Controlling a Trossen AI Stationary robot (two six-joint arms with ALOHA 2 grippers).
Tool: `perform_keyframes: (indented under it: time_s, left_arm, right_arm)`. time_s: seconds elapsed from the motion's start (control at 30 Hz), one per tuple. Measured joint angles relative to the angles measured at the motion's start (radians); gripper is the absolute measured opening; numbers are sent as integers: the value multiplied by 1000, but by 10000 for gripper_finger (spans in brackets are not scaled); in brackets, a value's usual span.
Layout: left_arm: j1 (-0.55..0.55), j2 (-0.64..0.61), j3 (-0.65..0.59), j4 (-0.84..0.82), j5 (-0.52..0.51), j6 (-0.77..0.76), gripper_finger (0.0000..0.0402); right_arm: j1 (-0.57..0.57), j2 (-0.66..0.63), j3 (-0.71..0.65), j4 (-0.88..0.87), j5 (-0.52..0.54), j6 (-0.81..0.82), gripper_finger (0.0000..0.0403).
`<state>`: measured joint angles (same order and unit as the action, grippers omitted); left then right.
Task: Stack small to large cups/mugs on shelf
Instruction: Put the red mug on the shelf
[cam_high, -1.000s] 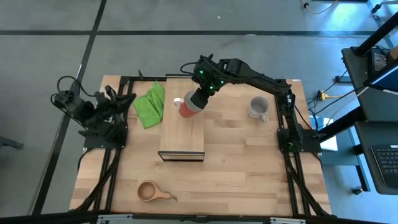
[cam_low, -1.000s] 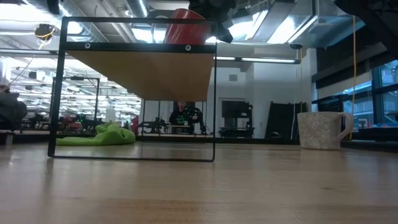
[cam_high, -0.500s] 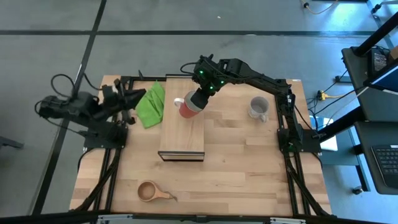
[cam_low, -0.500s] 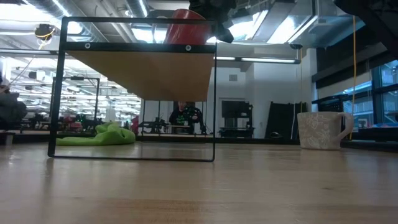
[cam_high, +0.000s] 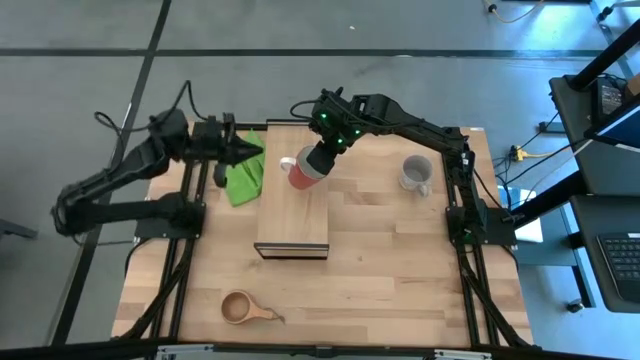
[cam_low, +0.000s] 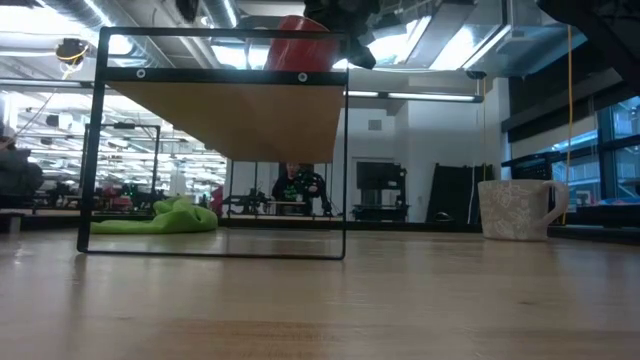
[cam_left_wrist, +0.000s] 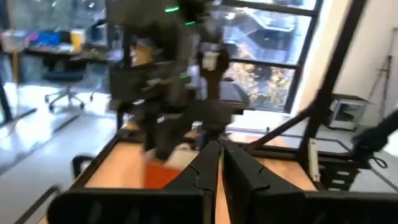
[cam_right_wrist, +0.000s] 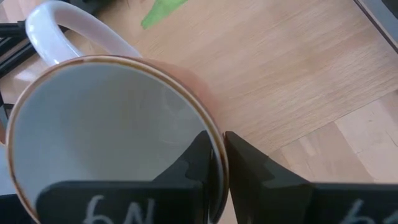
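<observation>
The red mug with a white inside (cam_high: 298, 175) is over the far end of the light-wood shelf (cam_high: 293, 215), with its white handle (cam_right_wrist: 68, 28) toward the table's left. My right gripper (cam_high: 313, 160) is shut on it. In the low view the mug (cam_low: 298, 40) shows at the shelf's top bar. I cannot tell whether its base rests there. The grey mug (cam_high: 415, 174) stands on the table to the right. The small wooden cup (cam_high: 240, 307) lies near the front edge. My left gripper (cam_high: 256, 152) is shut and empty, raised over the green cloth (cam_high: 240, 170). My right gripper holds the red mug by its rim (cam_right_wrist: 211, 134), on the side opposite the handle. One finger (cam_right_wrist: 196, 165) is inside the mug and one (cam_right_wrist: 255, 171) is outside. The fingers come from above, slanting from the table's right. The mug's mouth faces up.
The green cloth lies crumpled left of the shelf's far end. The shelf is a raised board on a thin black frame (cam_low: 345, 150). There is bare wood table between the shelf and the grey mug and toward the front edge.
My left arm has swung from its place at the table's left edge toward the right. Its gripper now reaches over the green cloth, close to the shelf's far left corner. The red mug has stayed where it was.
</observation>
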<state>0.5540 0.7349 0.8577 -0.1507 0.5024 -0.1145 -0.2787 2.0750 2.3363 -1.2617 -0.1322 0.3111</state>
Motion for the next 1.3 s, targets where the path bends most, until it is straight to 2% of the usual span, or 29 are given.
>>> perform_keyframes:
  time_s: [0.13,0.27,0.57,0.93,1.3]
  left_arm:
    - [184,16,1,-88,133,10,14]
    - [242,102,2,-175,196,99,14]
    - [208,274,0,-175,189,151,14]
    - [154,319,0,-249,114,187,14]
    - [105,379,0,-207,57,204,14]
  right_arm:
    - [0,0,0,0,0,1,42]
    - [0,0,0,0,0,7,42]
    - [-27,0,0,-7,51,46,42]
    - [-53,0,0,-6,52,50,42]
    - [-53,25,0,0,25,51,42]
